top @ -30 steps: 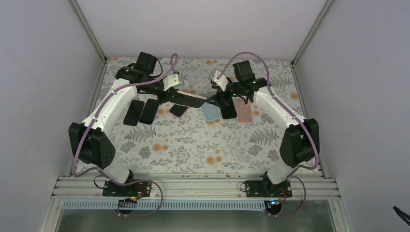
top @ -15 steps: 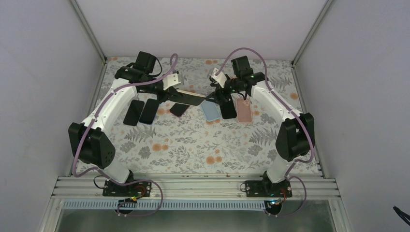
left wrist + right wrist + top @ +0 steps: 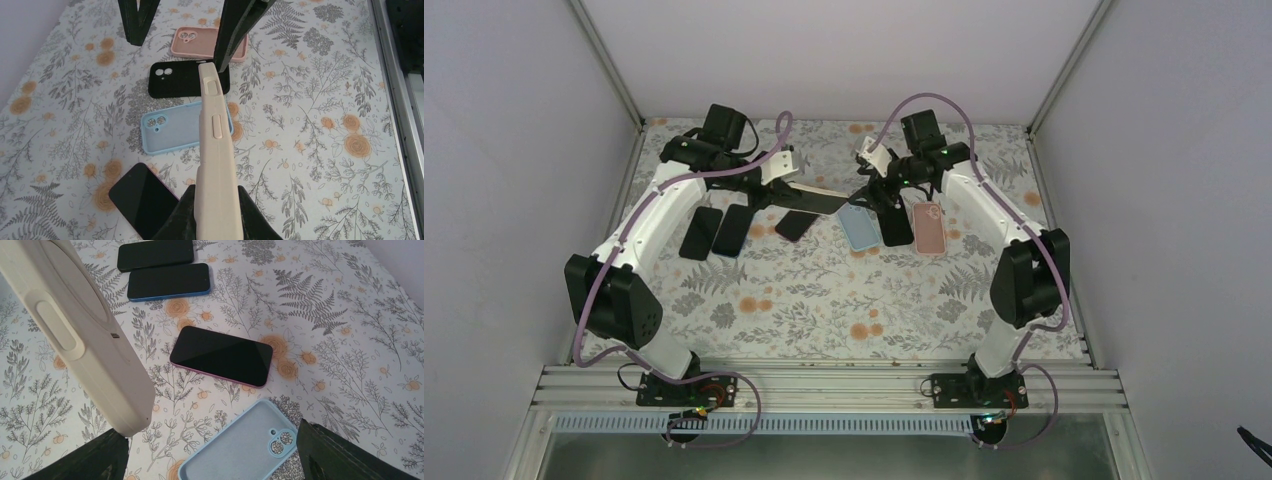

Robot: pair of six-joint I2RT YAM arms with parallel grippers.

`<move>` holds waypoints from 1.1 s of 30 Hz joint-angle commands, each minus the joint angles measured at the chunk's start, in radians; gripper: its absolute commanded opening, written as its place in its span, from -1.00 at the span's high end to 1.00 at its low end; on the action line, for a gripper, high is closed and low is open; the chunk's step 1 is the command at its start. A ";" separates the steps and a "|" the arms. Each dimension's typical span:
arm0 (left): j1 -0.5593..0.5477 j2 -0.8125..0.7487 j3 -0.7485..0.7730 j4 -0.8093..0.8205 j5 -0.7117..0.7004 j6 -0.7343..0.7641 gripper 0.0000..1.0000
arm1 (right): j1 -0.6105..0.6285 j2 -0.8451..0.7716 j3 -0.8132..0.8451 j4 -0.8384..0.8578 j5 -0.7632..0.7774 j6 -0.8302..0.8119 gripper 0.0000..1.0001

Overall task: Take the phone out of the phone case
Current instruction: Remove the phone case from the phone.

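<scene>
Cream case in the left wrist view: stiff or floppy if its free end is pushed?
Probably rigid overall: the cream case juts straight from the left gripper without drooping. Its matte, rounded skin looks like silicone, so likely grippy rather than slippery. Clamped at one end only, it may pivot under a push.

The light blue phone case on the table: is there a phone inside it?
No, the light blue phone case lies empty, with its bare inside and camera cutout showing.
</scene>
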 commanded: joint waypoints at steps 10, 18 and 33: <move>-0.028 -0.036 0.020 -0.201 0.155 0.076 0.95 | -0.080 0.040 0.082 0.112 0.118 -0.033 -0.71; -0.031 -0.036 0.021 -0.167 0.138 0.052 0.95 | -0.068 -0.017 0.066 -0.006 0.015 -0.111 -0.75; -0.034 -0.040 0.023 -0.132 0.120 0.024 0.95 | 0.044 -0.211 -0.172 -0.044 -0.036 -0.134 -0.77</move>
